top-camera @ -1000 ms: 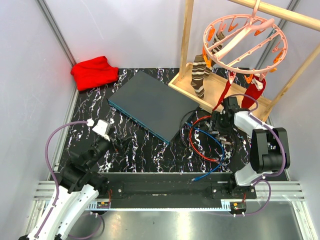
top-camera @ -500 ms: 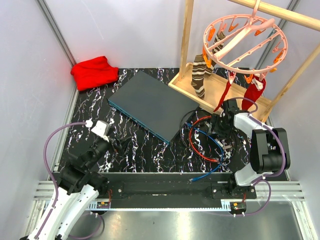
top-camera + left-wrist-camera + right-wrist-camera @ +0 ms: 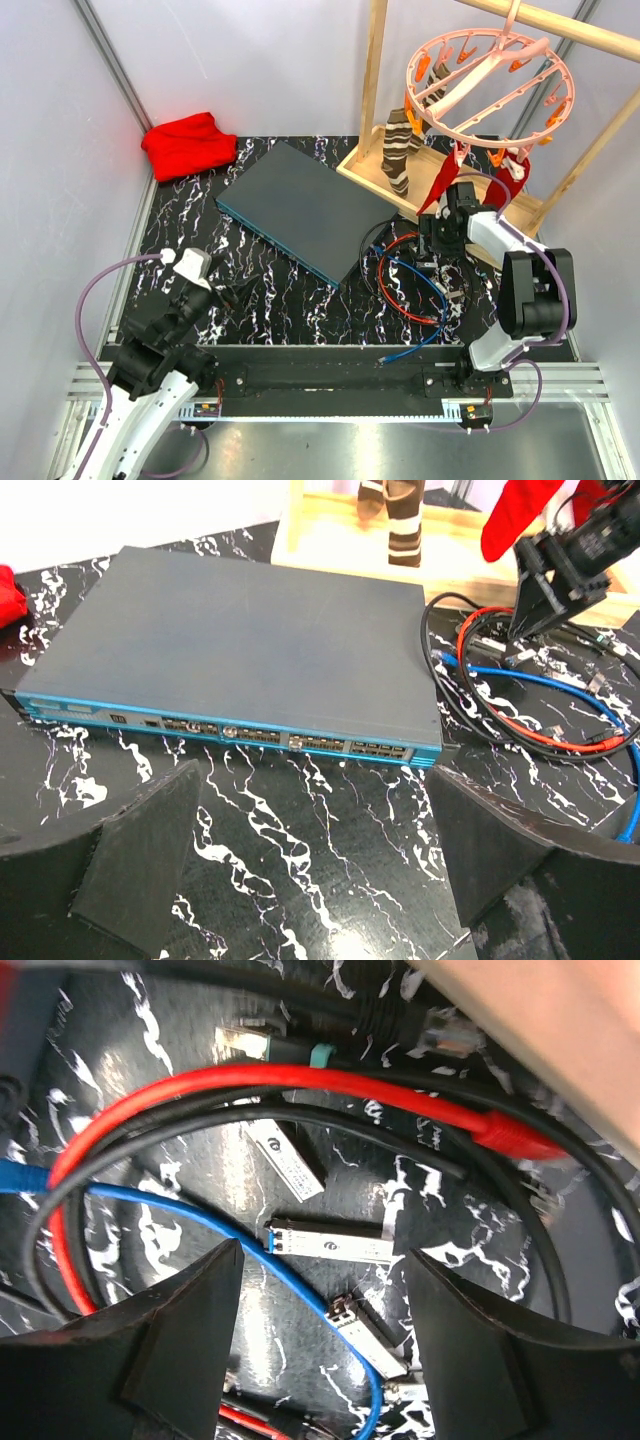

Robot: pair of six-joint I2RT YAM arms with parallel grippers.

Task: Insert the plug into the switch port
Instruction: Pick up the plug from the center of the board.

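Note:
The switch [image 3: 298, 208] is a flat dark grey box lying at an angle mid-table. Its teal front edge [image 3: 230, 732], lined with small sockets, faces my left gripper [image 3: 320, 865], which stands open a short way in front of it with only bare table between the fingers. My right gripper [image 3: 325, 1305] hangs open over the cable pile [image 3: 420, 282], holding nothing. Below it lie several small silver plugs. One with a blue tab [image 3: 330, 1246] is just ahead of the jaws, another [image 3: 378, 1342] is between them, and a third [image 3: 290, 1165] is farther off.
Red [image 3: 200, 1090], blue [image 3: 200, 1222] and black [image 3: 330, 1125] cables coil around the plugs. A wooden tray [image 3: 430, 178] with a frame, a pink peg hanger [image 3: 490, 75] and hanging socks stands at the back right, close to my right arm. A red cloth [image 3: 188, 145] lies at the back left.
My right gripper has lifted and moved a little back toward the wooden tray, staying over the cables. My left arm has hardly moved. Both stay open.

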